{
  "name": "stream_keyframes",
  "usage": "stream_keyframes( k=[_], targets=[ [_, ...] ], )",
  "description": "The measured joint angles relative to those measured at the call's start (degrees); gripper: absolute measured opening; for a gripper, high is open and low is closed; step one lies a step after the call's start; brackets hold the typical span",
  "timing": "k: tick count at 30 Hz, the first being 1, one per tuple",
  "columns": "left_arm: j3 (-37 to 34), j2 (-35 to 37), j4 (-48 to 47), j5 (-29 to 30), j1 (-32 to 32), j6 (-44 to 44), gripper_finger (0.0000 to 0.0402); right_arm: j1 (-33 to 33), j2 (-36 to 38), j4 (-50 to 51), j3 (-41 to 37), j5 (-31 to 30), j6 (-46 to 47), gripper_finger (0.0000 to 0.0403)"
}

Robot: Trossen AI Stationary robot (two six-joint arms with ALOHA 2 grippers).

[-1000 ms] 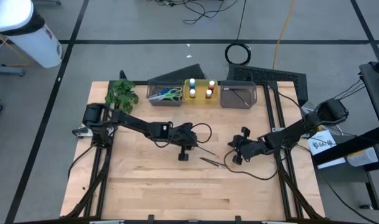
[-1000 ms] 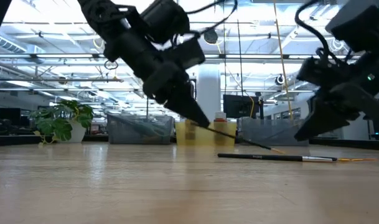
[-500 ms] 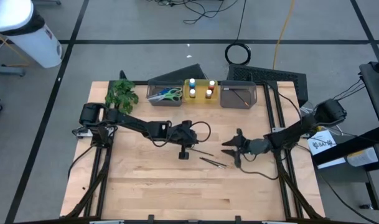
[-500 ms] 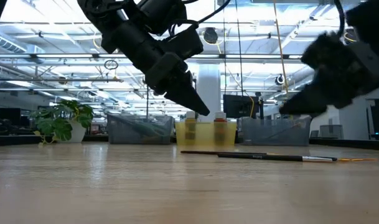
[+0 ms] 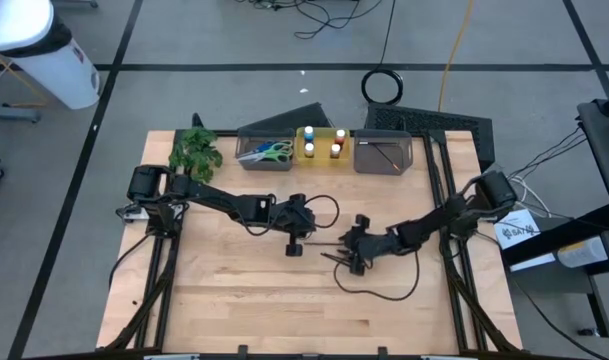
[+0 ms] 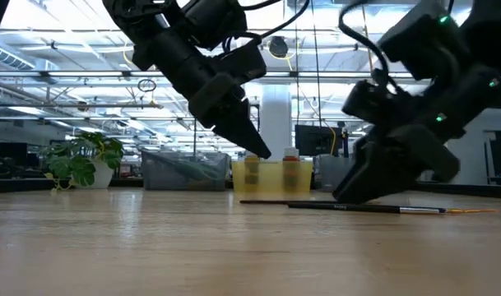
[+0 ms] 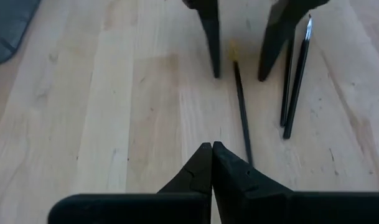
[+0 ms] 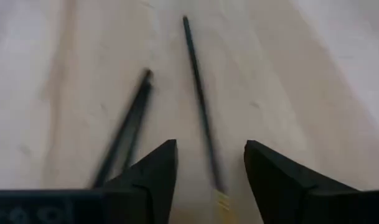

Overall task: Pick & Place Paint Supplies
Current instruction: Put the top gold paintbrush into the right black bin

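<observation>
Under the open hall's ceiling lights, the pale wooden tabletop point(image 5: 234, 290) carries two bins and a yellow tray along its far edge, and both arms meet near its middle. The right gripper point(image 5: 350, 252) hangs with fingers spread over the thin dark brushes point(image 5: 336, 259) lying loose there, while the left gripper point(image 5: 296, 240) hovers close by, clenched and empty. With brushes lying so close together, those fingers could catch two at once, or nudge one so it rolls off.

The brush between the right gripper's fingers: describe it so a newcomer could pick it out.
On the light wooden table, find the open right gripper near the middle. The thin dark brush lies alone between its fingers, yellow-tipped at one end; its neighbours lie as a touching pair just beside it.
</observation>
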State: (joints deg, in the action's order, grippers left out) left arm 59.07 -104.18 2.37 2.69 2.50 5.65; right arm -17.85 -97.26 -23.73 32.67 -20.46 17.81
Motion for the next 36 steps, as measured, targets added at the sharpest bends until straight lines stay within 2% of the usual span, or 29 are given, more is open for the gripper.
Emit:
stream_keyframes(
  k=[5, 12, 17, 22, 26, 36],
  targets=[
    [0.0, 0.0, -0.9, 0.4, 0.0, -0.5, 0.0009, 1.1, -3.7, 0.6, 0.0, 5.3, 0.8, 0.0129],
    [0.0, 0.0, -0.8, 0.4, 0.0, -0.9, 0.0009, 2.7, -7.5, 5.6, 0.1, 6.5, -3.0, 0.0013],
    [0.0, 0.0, -0.8, 0.4, 0.0, -0.9, 0.0010, 4.9, -8.0, 3.8, -0.7, 8.2, -4.6, 0.0005],
    [0.0, -0.1, -0.8, 0.4, 0.0, -1.0, 0.0010, 5.3, -6.5, -2.4, -1.4, 7.7, -8.3, 0.0003],
    [0.0, -0.1, -0.9, 0.4, 0.0, -1.0, 0.0010, 5.0, -1.8, -5.0, -1.5, 6.4, -11.1, 0.0001],
    [0.1, -0.1, -0.3, 0.4, 0.0, -1.4, 0.0010, 4.3, 8.7, -2.1, -4.0, 3.9, -12.6, 0.0000]
  ],
)
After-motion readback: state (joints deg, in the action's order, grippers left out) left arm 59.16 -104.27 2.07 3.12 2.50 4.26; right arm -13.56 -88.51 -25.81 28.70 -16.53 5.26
